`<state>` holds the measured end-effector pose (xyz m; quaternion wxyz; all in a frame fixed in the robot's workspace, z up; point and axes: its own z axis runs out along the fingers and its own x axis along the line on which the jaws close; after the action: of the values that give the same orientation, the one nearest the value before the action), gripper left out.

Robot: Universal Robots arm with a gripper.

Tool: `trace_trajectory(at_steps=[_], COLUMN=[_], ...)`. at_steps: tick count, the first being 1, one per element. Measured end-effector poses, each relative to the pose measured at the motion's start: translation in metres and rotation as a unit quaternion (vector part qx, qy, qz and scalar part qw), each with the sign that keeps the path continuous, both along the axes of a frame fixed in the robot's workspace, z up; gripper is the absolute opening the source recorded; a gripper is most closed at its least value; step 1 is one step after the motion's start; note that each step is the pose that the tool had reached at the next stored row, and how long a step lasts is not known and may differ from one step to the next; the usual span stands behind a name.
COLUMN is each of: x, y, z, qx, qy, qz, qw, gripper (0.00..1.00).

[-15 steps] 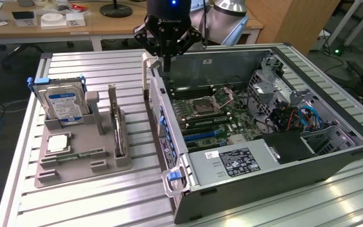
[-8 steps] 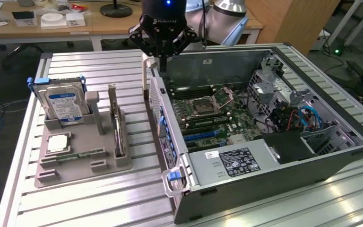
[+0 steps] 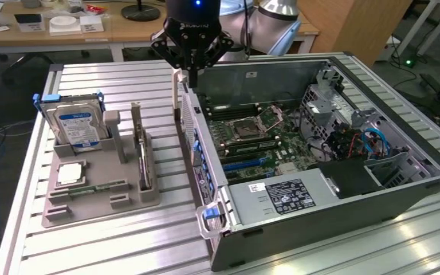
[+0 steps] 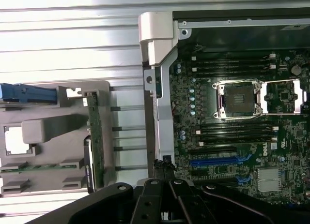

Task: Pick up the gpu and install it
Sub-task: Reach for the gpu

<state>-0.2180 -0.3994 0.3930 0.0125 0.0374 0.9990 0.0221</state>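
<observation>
**Occlusions / cut-offs / unreadables**

Ext. view: arm (image 3: 193, 14) cut by top edge above the gripper (image 3: 193, 80). The gpu (image 3: 141, 163) stands edge-on in grey fixture (image 3: 90, 197), so board face not visible and lower edge hidden in slot. Text on hard drive (image 3: 75, 125) label + PSU sticker (image 3: 285, 196) too small to read. Items on desk (image 3: 52, 35) behind: small, partly cut by top edge, can't ID. Wrist view: gripper linkage runs out of frame; hard drive, fixture, motherboard (image 4: 242, 112) each cut by a frame edge; gpu also edge-on, bracket end can't tell.
</observation>
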Motion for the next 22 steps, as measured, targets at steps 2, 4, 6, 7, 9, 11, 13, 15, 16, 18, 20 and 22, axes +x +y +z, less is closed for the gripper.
trace_trajectory(at_steps=[2, 4, 6, 7, 9, 11, 13, 15, 16, 18, 20, 22], x=[-0.002, -0.004, -0.006, -0.007, -0.009, -0.011, -0.013, -0.015, -0.016, -0.018, -0.021, -0.023], y=[0.0000, -0.0001, -0.0001, -0.0001, -0.0001, -0.0001, -0.0001, -0.0002, -0.0002, -0.0002, -0.0002, -0.0003], z=[0.0000, 0.0000, 0.0000, 0.0000, 0.0000, 0.0000, 0.0000, 0.0000, -0.0001, 0.0000, -0.0001, -0.0001], qx=[0.0000, 0.0000, 0.0000, 0.0000, 0.0000, 0.0000, 0.0000, 0.0000, 0.0000, 0.0000, 0.0000, 0.0000], qy=[0.0000, 0.0000, 0.0000, 0.0000, 0.0000, 0.0000, 0.0000, 0.0000, 0.0000, 0.0000, 0.0000, 0.0000], qz=[0.000, 0.000, 0.000, 0.000, 0.000, 0.000, 0.000, 0.000, 0.000, 0.000, 0.000, 0.000], qw=[1.0000, 1.0000, 1.0000, 1.0000, 1.0000, 1.0000, 1.0000, 1.0000, 1.0000, 1.0000, 1.0000, 1.0000], gripper=[0.11, 0.11, 0.11, 0.11, 0.11, 0.11, 0.11, 0.11, 0.11, 0.11, 0.11, 0.11])
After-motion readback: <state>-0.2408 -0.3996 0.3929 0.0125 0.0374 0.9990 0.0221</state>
